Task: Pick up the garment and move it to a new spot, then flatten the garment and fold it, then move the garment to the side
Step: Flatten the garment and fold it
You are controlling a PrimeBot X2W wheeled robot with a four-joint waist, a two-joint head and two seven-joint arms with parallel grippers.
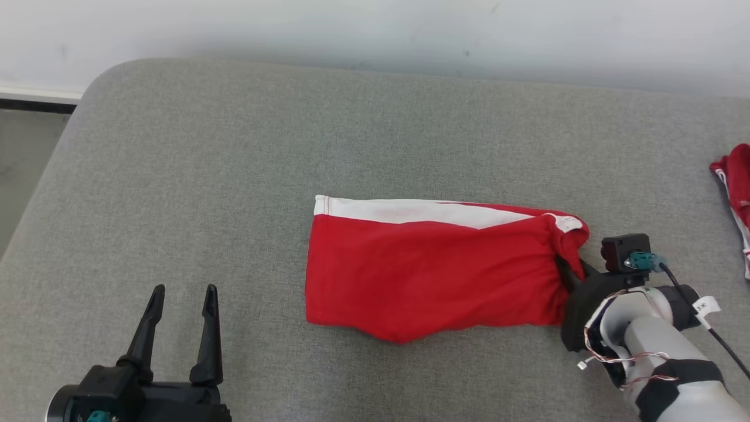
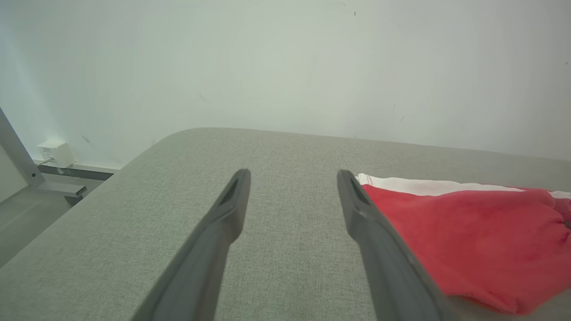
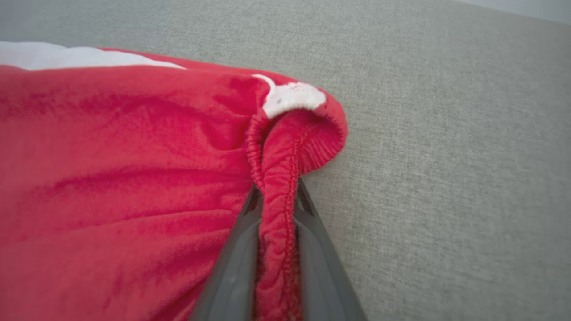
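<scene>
A red garment (image 1: 428,269) with a white band along its far edge lies folded on the grey table (image 1: 234,176), also visible as the garment (image 2: 468,240) in the left wrist view. My right gripper (image 1: 569,268) is at the garment's right end, shut on its gathered elastic edge. In the right wrist view the garment (image 3: 111,178) has that red seam pinched between the gripper (image 3: 276,196) fingers. My left gripper (image 1: 183,291) stands open near the front left, apart from the cloth, its fingers (image 2: 232,200) spread over bare table.
Another red and white cloth (image 1: 735,187) lies at the table's right edge. The table's rounded far left corner (image 1: 105,76) meets a pale wall. Beyond the left edge the floor and a metal frame (image 2: 26,174) show.
</scene>
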